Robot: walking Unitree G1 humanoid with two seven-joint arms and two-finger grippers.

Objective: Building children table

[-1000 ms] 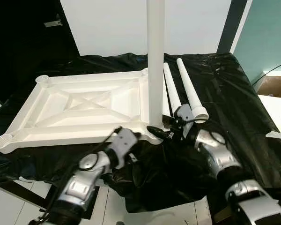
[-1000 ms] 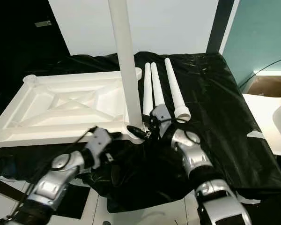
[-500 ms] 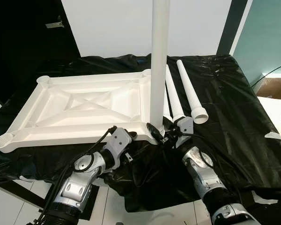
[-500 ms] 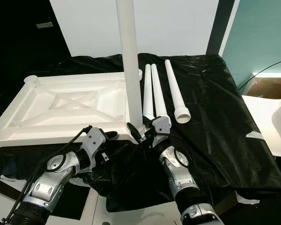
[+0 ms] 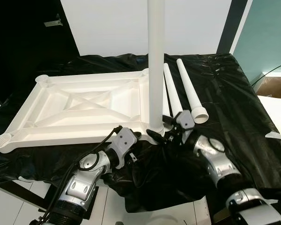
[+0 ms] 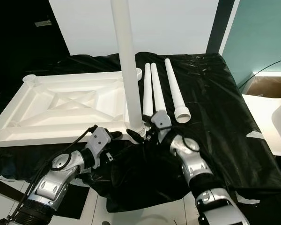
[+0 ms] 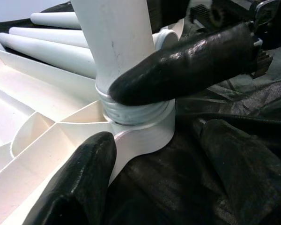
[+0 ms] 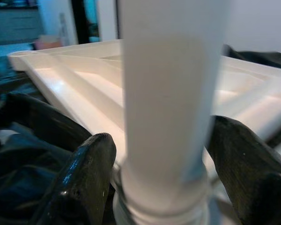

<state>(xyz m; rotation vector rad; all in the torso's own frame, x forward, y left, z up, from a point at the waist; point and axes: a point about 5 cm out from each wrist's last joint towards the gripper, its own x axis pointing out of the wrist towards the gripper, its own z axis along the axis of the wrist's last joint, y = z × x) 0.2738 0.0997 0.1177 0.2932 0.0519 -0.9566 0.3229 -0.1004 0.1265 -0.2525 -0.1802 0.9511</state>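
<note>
At the near right corner of the upturned white tabletop point(image 5: 84, 105), on the black-draped counter point(image 5: 234, 108), an upright leg point(image 5: 156, 65) stood in its socket. The right tool point(image 5: 165, 136) had its fingers spread around the leg's threaded base, one finger point(image 7: 178, 61) touching it. The left tool point(image 5: 139, 136) sat open just beside that corner; three spare legs point(image 5: 189, 91) lay to the right.

Even, bright indoor light; head views sharp, upper left of frame falls to black. Glare on white leg point(image 8: 171, 93), right wrist close-up soft, out of focus.
</note>
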